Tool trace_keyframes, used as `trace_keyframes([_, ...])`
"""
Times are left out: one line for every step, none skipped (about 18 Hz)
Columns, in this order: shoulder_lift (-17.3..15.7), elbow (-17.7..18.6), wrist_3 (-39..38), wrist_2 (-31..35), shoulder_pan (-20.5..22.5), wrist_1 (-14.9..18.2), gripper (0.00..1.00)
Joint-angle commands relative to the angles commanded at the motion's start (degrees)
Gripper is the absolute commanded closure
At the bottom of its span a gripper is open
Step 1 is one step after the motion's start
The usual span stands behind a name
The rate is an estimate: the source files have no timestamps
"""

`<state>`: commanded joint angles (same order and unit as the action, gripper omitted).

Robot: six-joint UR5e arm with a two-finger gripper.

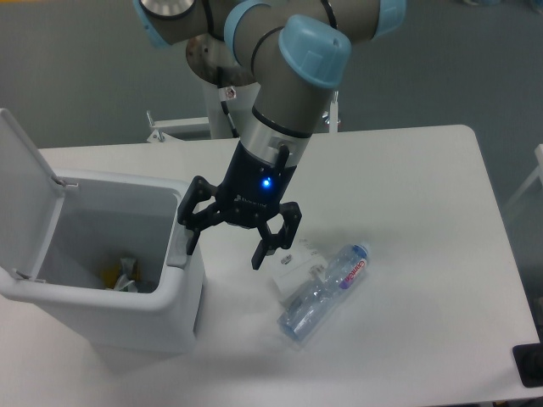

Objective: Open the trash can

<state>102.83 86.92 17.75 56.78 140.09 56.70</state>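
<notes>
White plastic is what you are dealing with: the trash can (119, 314) sits at the left end of the surface (407, 195), and its lid (24, 191) stands swung up on the far-left side, so the inside is open to view with some scraps lying at the bottom. By that, I judge the task as good as done.

Your gripper (227, 242) hangs at the can's right rim, spread wide and grasping nothing. One of the fingers (188, 240) sits right against the middle of the rim's right side, where the latch would be; I cannot see the button itself behind it. The other finger hangs clear to the right of the can, above the surface.

Expect the can to handle as a light, stiff, hollow shell. A sideways shove could slide or tip it, so any push should go straight down on the rim rather than across. The lid looks thin and free on its hinge; you need not grip it at all.

To the right of the can, well apart from it, lie a crushed clear bottle (327, 288) and a small white packet (295, 270). Keep the fingers off them when you pull away.
</notes>
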Motion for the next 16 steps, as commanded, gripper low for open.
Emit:
trace_keyframes([0.0,0.1,0.8,0.8,1.0,-1.1,0.0])
trace_keyframes([0.0,0.2,2.2,2.2,1.9,-1.6,0.0])
trace_keyframes([0.1,0.2,4.0,4.1,2.9,-1.6,0.0])
trace_keyframes([0.2,0.2,6.4,6.3,3.6,-1.6,0.0])
trace_keyframes([0.3,0.2,8.9,8.5,4.3,-1.5,0.0])
trace_keyframes([0.4,0.3,11.3,11.0,4.8,-1.3,0.0])
trace_keyframes([0.6,0.5,13.6,13.9,5.2,-1.2,0.0])
trace_keyframes([1.0,0.7,15.3,16.9,5.4,-1.2,0.0])
trace_keyframes([1.2,1.0,16.5,19.5,5.8,-1.2,0.0])
trace_keyframes([2.0,0.9,17.0,21.1,6.6,-1.3,0.0])
trace_keyframes([2.7,0.6,17.2,21.4,7.6,-1.6,0.0])
trace_keyframes([3.5,0.2,18.2,21.5,8.9,-1.6,0.0])
trace_keyframes([4.3,-0.1,20.0,21.7,10.0,-1.6,0.0])
trace_keyframes([5.0,-0.2,22.4,22.2,11.2,-1.5,0.0])
trace_keyframes([5.8,-0.3,25.2,23.5,12.6,-1.2,0.0])
trace_keyframes([6.9,-0.4,28.2,24.7,13.5,-1.2,0.0])
